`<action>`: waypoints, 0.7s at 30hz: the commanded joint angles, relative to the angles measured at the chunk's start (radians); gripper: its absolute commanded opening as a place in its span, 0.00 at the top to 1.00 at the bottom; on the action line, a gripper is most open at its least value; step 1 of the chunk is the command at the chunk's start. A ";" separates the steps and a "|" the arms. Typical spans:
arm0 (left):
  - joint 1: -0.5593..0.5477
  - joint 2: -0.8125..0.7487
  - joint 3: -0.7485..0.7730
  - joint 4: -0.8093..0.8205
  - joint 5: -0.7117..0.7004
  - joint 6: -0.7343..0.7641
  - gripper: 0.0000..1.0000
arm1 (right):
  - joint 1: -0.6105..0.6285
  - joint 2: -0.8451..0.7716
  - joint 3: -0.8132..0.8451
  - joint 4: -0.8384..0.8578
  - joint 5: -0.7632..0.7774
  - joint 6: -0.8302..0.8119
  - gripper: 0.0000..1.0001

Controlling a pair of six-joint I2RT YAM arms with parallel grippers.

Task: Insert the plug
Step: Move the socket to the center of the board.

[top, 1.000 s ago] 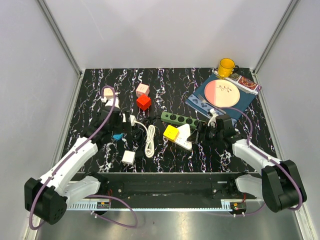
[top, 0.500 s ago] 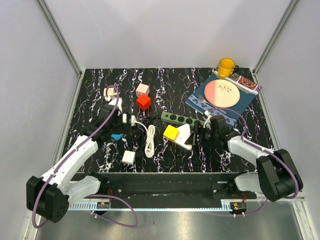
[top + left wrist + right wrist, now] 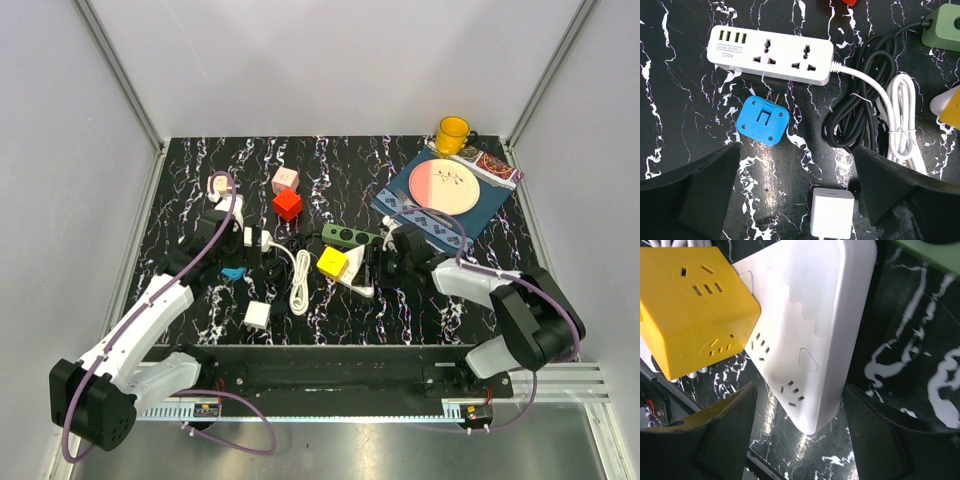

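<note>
Blue folding plug adapter (image 3: 763, 120) lies on the black marbled surface (image 3: 330, 160), just in front of the white two-socket power strip (image 3: 770, 54). White cube charger (image 3: 832, 218) sits nearer still, slightly right. Coiled black cable (image 3: 860, 115) and bundled white cable (image 3: 902, 130) lie right of the adapter, side by side. Yellow cube socket (image 3: 695, 305) rests against the left side of the flat white extension block (image 3: 815, 330).

Table count for you:

- Three power strips: USB strip (image 3: 770, 54), green strip (image 3: 352, 236), plain white strip (image 3: 815, 330).
- You have four cubes: yellow (image 3: 695, 305), red (image 3: 287, 204), pink (image 3: 285, 179), and a pale cube (image 3: 217, 186) at far left, partly hidden behind an arm's cable.
- Two loose plugs: blue plug (image 3: 763, 121), white adapter (image 3: 832, 216).
- Two cable bundles: black (image 3: 875, 65), white (image 3: 900, 125).
- You see one mug (image 3: 453, 133), one plate (image 3: 447, 185) and one mat (image 3: 398, 207).
</note>
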 commanded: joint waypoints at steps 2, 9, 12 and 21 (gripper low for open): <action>0.005 -0.018 0.009 0.026 0.006 0.007 0.01 | 0.053 0.052 0.063 0.113 0.012 0.046 0.26; 0.005 -0.012 0.004 0.024 0.002 0.003 0.01 | 0.061 -0.029 0.037 0.093 0.056 0.045 0.23; 0.005 -0.009 0.004 0.023 -0.001 0.001 0.01 | 0.059 -0.109 0.040 0.017 0.125 0.001 0.20; 0.005 0.009 0.003 0.021 0.000 -0.004 0.01 | 0.061 -0.267 0.008 -0.102 0.251 -0.066 0.14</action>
